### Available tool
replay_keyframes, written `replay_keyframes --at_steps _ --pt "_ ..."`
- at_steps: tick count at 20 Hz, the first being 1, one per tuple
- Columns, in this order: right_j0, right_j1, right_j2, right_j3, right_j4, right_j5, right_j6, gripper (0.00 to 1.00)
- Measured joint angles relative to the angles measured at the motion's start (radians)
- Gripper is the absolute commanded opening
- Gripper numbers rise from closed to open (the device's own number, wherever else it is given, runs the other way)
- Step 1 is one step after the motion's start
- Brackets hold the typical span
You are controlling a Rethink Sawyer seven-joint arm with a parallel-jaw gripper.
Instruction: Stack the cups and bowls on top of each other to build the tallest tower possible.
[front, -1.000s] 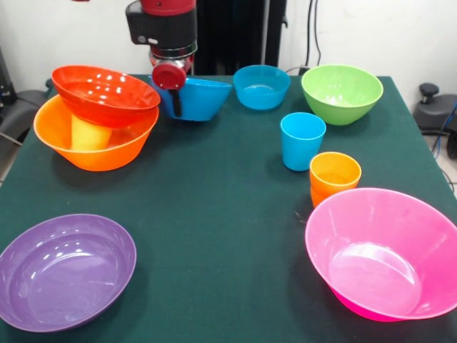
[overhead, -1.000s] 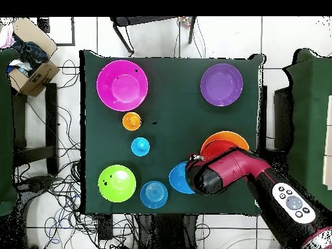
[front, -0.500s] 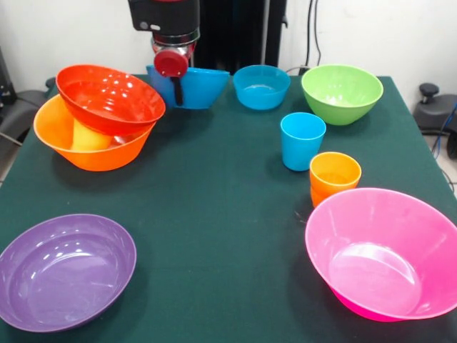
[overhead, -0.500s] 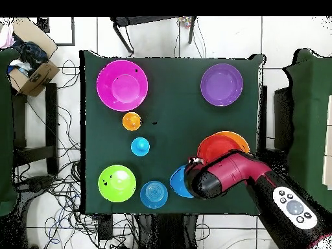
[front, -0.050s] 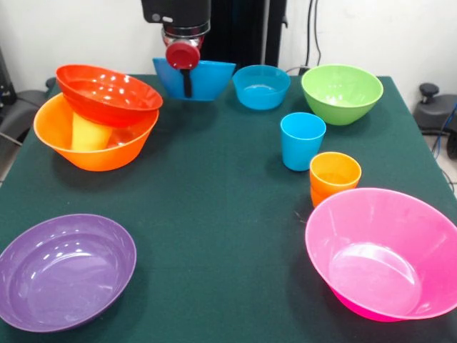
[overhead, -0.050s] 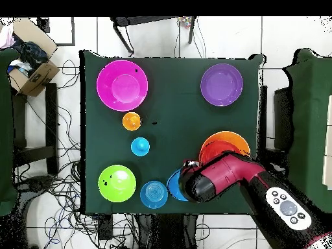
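Observation:
My gripper (front, -0.050s: 187,87) is shut on the near rim of a blue bowl (front, -0.050s: 207,78) and holds it tilted above the table's far side. One dark finger (front, -0.050s: 187,82) shows outside the rim. To its left, the red-orange bowl (front, -0.050s: 107,93) rests tilted in the big orange bowl (front, -0.050s: 96,153), with the yellow cup (front, -0.050s: 88,134) under it. From overhead the held blue bowl (overhead, -0.050s: 174,185) peeks out beside my arm (overhead, -0.050s: 224,178). A blue cup (front, -0.050s: 302,140) and nested orange cups (front, -0.050s: 334,176) stand to the right.
A second blue bowl (front, -0.050s: 261,86) and a green bowl (front, -0.050s: 341,92) sit along the far edge. A pink bowl (front, -0.050s: 382,254) is at the near right and a purple bowl (front, -0.050s: 64,271) at the near left. A cardboard box (overhead, -0.050s: 32,61) stands off the table.
The gripper has risen with the blue bowl and shifted right in the front view, away from the orange pile. The red-orange bowl rocked a little in the orange bowl.

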Motion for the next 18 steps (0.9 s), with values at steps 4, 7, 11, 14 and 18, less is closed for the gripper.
replay_keyframes --at_steps 4,7,11,14,18 --pt "0.005 -0.015 0.000 0.009 0.018 0.000 0.000 0.00" --pt "0.004 -0.032 0.000 0.019 0.040 0.000 0.000 0.00" --pt "0.000 -0.064 0.000 0.034 0.090 0.002 0.000 0.00" --pt "-0.011 -0.098 0.003 0.046 0.140 0.012 0.000 0.00" --pt "-0.042 -0.153 0.019 0.052 0.213 0.060 0.000 0.00"
